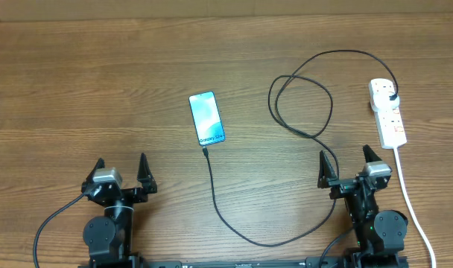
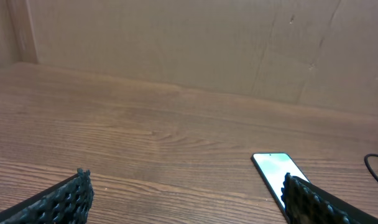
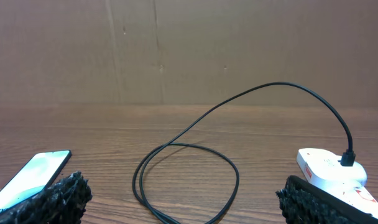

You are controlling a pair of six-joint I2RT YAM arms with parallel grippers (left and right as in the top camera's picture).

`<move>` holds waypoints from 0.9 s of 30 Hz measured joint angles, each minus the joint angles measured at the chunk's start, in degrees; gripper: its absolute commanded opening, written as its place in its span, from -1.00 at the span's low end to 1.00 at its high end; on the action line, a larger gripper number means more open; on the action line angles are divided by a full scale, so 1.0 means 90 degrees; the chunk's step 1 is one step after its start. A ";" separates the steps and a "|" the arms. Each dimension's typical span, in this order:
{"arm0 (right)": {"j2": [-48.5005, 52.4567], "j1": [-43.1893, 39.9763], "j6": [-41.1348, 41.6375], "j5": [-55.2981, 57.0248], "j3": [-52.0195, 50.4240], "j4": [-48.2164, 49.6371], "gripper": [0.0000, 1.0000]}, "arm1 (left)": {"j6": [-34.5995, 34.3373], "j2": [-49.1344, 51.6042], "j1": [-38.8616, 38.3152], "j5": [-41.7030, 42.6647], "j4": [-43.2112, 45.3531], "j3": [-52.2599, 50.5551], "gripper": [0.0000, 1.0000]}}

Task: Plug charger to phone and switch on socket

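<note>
Lying screen-up on the wooden tabletop (image 1: 100, 74), the phone (image 1: 207, 119) sits a little left of centre, its blue-white screen lit, with small text near the end that faces the arms. The connector tip (image 1: 205, 150) of the black charger cable (image 1: 265, 243) lies just short of that near end and is not plugged in. From there the cable runs toward the front edge and sweeps right between the two arms. It then climbs, curls into a loose loop (image 1: 301, 104) and arcs over to its black plug (image 1: 391, 97). The plug stands in the far end of the white power strip (image 1: 389, 119) at the right side of the tabletop, well apart from the phone. Red markings show on the strip, but whether a switch is on cannot be told. A thick white cord (image 1: 411, 202) leaves the strip's near end and passes just beside the right arm.

Both arms sit at the front edge. The left fingers (image 1: 143, 167) are spread wide with nothing between them, near the phone's left side but not touching it. The right fingers (image 1: 325, 167) are equally spread and empty, near the cable and the strip. In the right wrist view the plug (image 3: 347, 158) stands upright in the strip (image 3: 326, 167).
</note>
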 measured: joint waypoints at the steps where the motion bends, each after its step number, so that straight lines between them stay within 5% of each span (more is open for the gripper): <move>1: 0.0000 0.0000 0.0000 0.0049 0.0000 -0.0002 0.99 | 0.0000 0.0000 -0.0012 -0.0002 0.0000 0.0000 0.99; 27: 0.0000 0.0000 0.0002 0.0597 0.0000 -0.0007 1.00 | 0.0000 0.0000 -0.0097 0.0000 0.0000 0.0000 0.99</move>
